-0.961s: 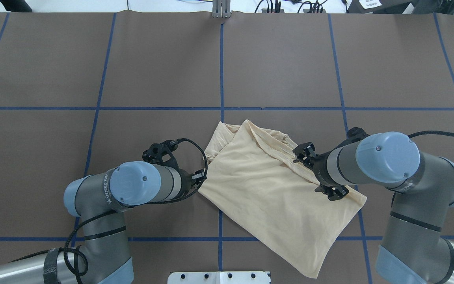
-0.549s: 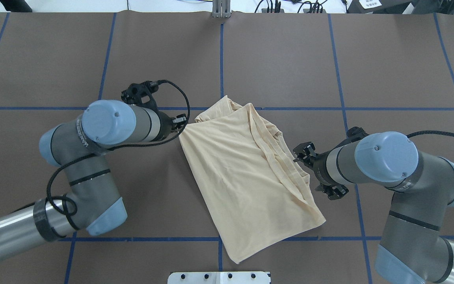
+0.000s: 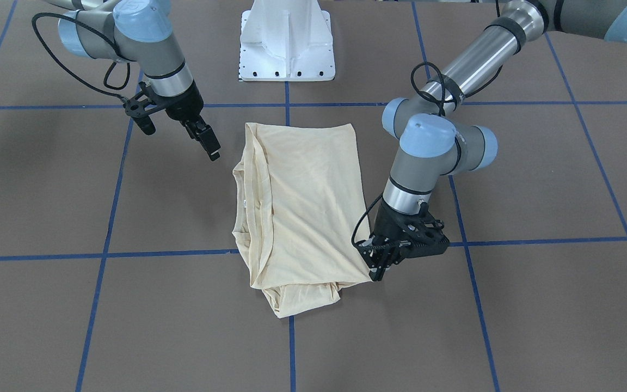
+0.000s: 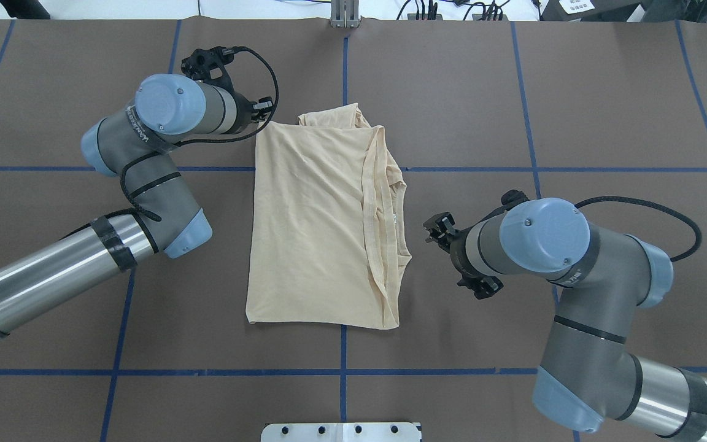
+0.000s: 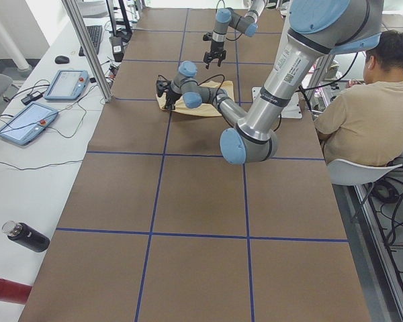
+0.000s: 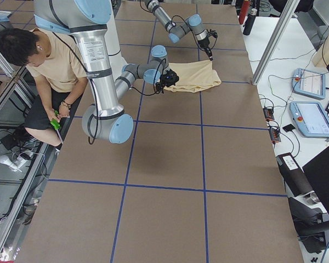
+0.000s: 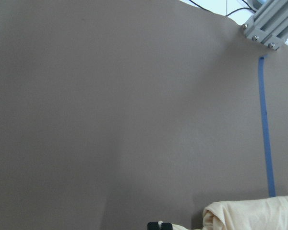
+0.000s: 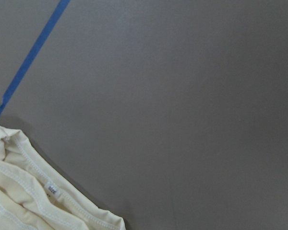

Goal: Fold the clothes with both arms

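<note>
The cream-yellow T-shirt (image 4: 320, 227) lies folded in a rectangle at the table's middle, neckline (image 4: 390, 209) toward my right arm. Its print is hidden. It shows in the front view (image 3: 302, 196) too. My left gripper (image 4: 262, 116) is shut on the shirt's far left corner, also seen in the front view (image 3: 372, 268). The left wrist view shows a bunched fold (image 7: 249, 215). My right gripper (image 3: 208, 142) hangs open and empty above the bare table, apart from the shirt. The right wrist view shows the collar (image 8: 19, 191) and the neck label (image 8: 52, 189).
The white pedestal base (image 3: 286, 38) stands at the near edge. Blue tape lines (image 4: 344, 73) grid the brown table. A metal post (image 4: 345, 13) stands at the far edge. A seated person (image 5: 363, 100) and tablets (image 5: 67, 84) are beside the table.
My left gripper has dragged the shirt's corner away from the robot's base, swinging the shirt square with the grid. The shirt has slid out from under the right gripper, which now hangs beside it.
</note>
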You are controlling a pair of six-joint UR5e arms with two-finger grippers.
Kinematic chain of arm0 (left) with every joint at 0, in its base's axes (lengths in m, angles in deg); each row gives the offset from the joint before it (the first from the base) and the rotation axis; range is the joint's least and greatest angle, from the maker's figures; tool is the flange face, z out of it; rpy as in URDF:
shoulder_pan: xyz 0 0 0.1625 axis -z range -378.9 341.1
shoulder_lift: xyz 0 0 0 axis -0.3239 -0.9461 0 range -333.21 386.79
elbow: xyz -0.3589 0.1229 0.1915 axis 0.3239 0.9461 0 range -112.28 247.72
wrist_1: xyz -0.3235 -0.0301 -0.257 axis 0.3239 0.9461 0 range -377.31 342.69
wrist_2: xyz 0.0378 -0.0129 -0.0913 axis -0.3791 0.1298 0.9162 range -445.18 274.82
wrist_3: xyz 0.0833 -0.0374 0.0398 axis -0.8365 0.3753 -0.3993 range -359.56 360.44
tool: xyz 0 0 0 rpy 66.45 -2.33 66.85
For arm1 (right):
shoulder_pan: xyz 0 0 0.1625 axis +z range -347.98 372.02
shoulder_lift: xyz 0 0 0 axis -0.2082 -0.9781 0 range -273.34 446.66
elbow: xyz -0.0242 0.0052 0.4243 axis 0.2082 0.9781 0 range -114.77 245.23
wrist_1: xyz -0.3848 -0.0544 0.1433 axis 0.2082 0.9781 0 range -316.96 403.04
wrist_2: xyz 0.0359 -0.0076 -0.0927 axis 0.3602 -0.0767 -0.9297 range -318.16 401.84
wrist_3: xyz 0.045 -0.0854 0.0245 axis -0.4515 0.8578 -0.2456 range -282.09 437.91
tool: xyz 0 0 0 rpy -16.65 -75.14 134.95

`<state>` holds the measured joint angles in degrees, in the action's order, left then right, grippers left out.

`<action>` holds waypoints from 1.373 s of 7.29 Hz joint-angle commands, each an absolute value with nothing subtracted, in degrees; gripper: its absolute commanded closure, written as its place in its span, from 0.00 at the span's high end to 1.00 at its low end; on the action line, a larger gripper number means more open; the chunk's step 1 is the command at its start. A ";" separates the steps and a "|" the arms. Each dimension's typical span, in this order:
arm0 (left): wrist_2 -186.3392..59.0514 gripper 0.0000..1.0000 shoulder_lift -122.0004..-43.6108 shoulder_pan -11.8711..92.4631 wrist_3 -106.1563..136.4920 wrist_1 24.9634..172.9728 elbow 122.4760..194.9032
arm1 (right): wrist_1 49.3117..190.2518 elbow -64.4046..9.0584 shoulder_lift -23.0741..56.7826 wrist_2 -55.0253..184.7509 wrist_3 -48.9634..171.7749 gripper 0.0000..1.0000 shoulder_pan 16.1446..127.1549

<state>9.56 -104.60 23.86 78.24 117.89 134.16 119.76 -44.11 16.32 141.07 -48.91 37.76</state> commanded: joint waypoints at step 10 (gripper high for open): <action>9.66 0.47 -104.96 27.33 74.53 120.94 131.09 | 123.19 -35.93 25.75 130.52 -61.66 0.94 27.38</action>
